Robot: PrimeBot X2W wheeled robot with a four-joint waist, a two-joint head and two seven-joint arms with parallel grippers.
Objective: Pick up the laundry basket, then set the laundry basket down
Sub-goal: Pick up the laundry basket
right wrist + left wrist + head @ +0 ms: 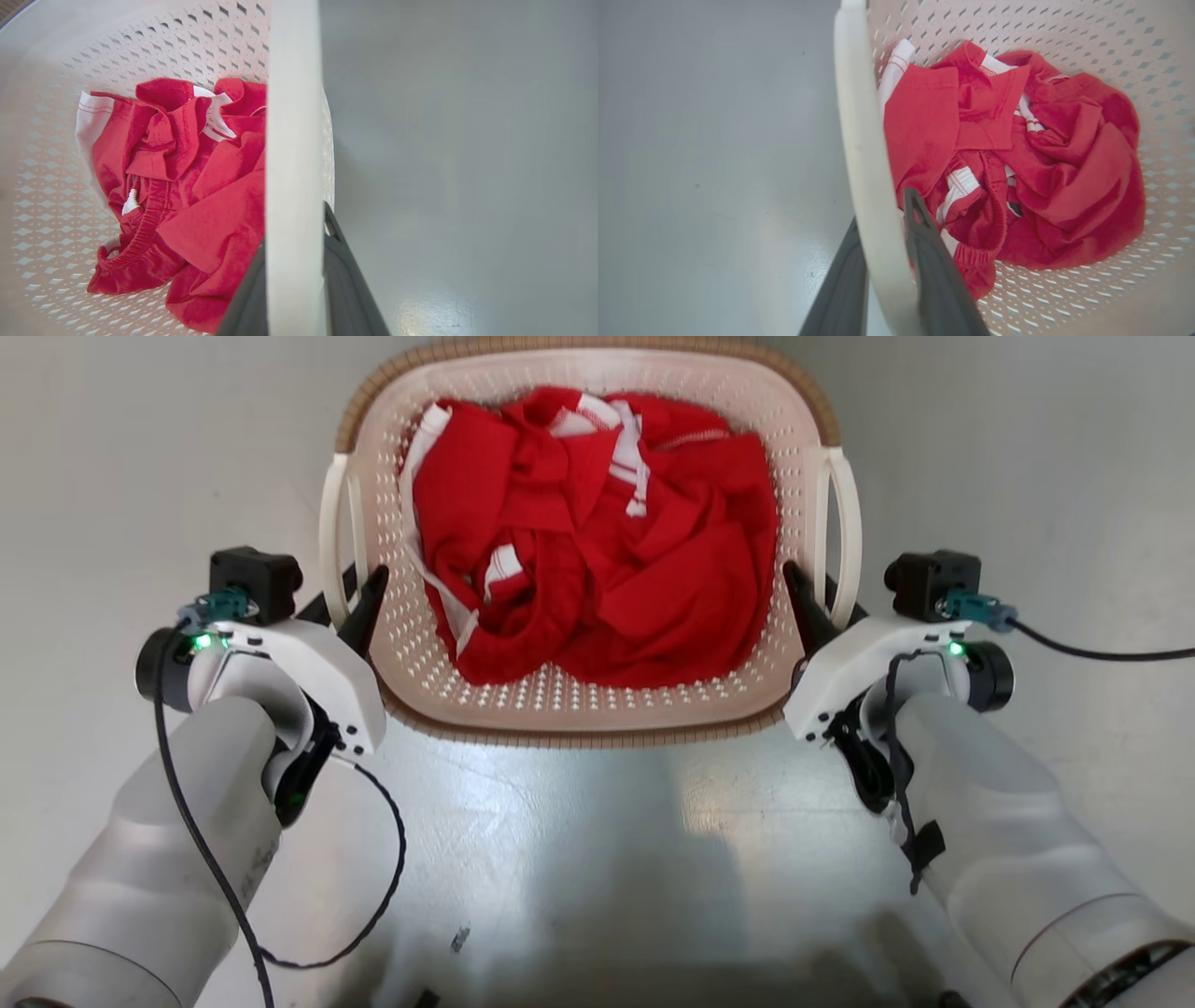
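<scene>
Centrally, one perforated cream laundry basket [560,695] of crumpled red cloth [607,541]; left claw [355,590], right claw [815,590] clamp its two white handles [329,532].

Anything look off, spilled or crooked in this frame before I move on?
Nothing stands out. The laundry basket looks straight and undamaged, and the red clothes are crumpled but all inside it. The left gripper and right gripper each clamp one side of it, one prong inside and one outside.

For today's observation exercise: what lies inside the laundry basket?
Crumpled red clothes with white stripes lie in the laundry basket. They cover most of its floor, so anything beneath them cannot be seen.
</scene>
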